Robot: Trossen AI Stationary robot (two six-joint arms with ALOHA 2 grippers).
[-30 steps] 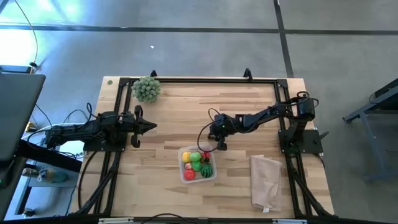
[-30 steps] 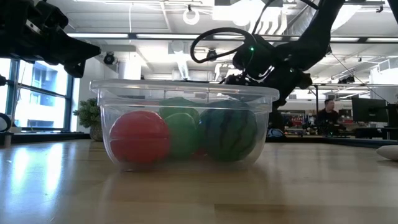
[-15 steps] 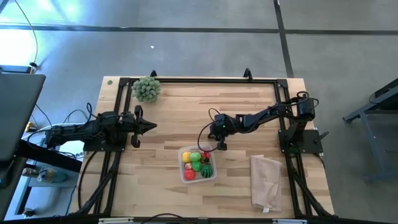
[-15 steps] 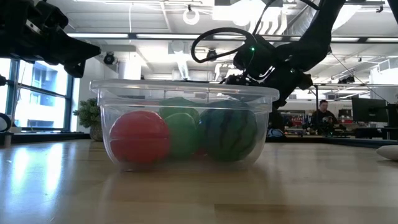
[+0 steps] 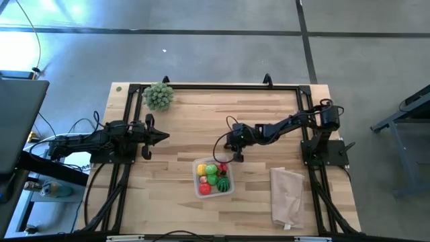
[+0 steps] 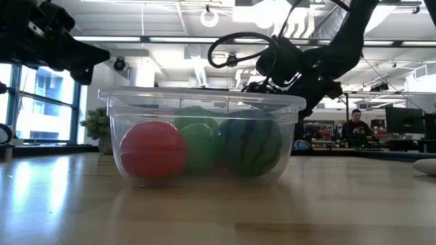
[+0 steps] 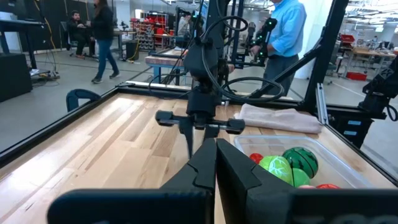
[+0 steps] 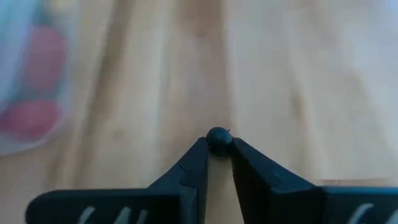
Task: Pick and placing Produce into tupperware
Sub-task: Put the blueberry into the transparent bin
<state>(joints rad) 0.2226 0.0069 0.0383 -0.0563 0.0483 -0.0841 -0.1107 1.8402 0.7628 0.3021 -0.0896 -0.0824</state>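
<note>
While the bushy ball is sitting at the tabletop's far left corner, the right gripper is pinching a small dark ball beside the tupperware holding produce near the front edge; left gripper is hovering closed.

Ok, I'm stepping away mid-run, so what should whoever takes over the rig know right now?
Left gripper: shut, empty, waiting at the table's left side.
Right gripper: shut on a small dark round piece, above bare wood just beside the tupperware.
Done: all the produce in view lies inside the tupperware.
Left: probably carry the dark piece to the table's far side and release it.
</note>
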